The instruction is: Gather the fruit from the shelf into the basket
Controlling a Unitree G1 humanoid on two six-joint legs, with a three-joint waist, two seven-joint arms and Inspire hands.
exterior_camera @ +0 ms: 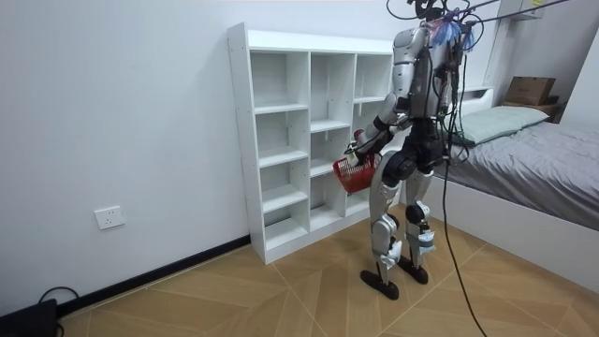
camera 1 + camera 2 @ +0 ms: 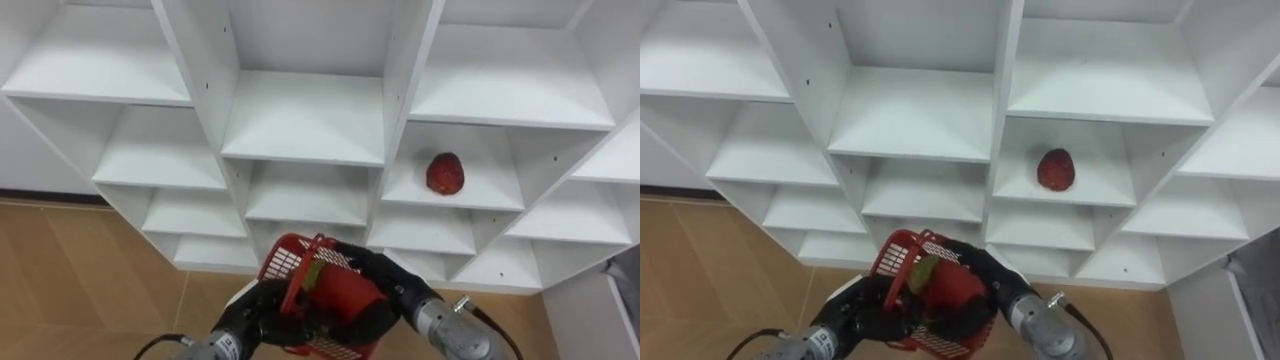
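A red plastic basket [image 2: 292,259] hangs low in front of the white closet [image 2: 305,120], and it also shows at waist height in the room view [image 1: 354,175]. My left hand [image 2: 252,318] grips the basket's handle. My right hand [image 2: 392,284] reaches into the basket from the right, its dark fingers spread open over a big smooth red fruit [image 2: 345,296] with a green stem [image 2: 312,272]. Another red fruit [image 2: 445,173] lies alone on a middle shelf in the right column, well above and right of the basket.
The closet's other compartments hold nothing. Wooden floor [image 2: 80,260] lies at the lower left. In the room view I stand upright close to the closet [image 1: 309,140], with a bed [image 1: 533,150] behind me and bare floor toward the room view's left.
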